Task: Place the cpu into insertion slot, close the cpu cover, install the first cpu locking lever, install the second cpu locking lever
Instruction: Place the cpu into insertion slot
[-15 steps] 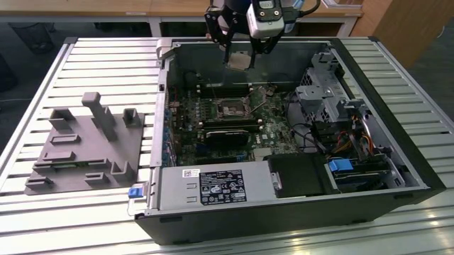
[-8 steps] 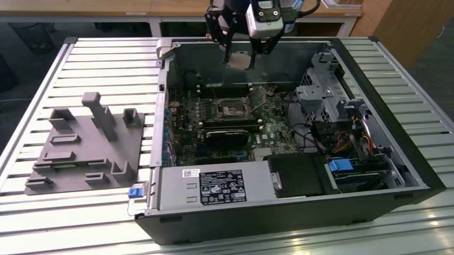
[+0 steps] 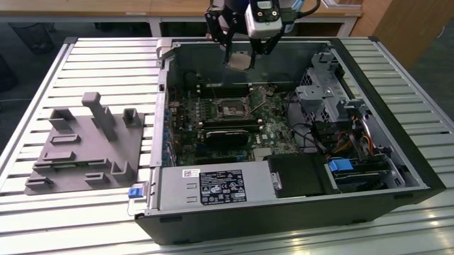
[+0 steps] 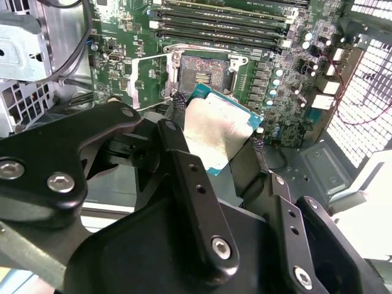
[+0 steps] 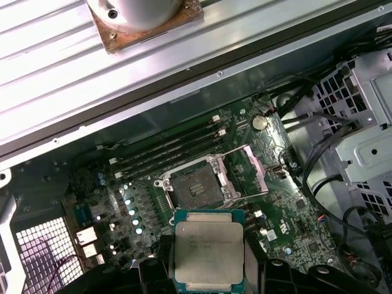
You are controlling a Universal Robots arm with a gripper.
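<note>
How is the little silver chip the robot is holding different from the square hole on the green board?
The cpu hangs in the air, pinched in the gripper; the insertion slot sits fixed in the green circuit board. The cpu has a flat, dull silver top; the insertion slot has a dark, empty centre inside a silvery frame. Both are square.

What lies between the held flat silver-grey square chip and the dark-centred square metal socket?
Nothing: in the first wrist view, only bare green circuit board shows between the chip and the socket.
</note>
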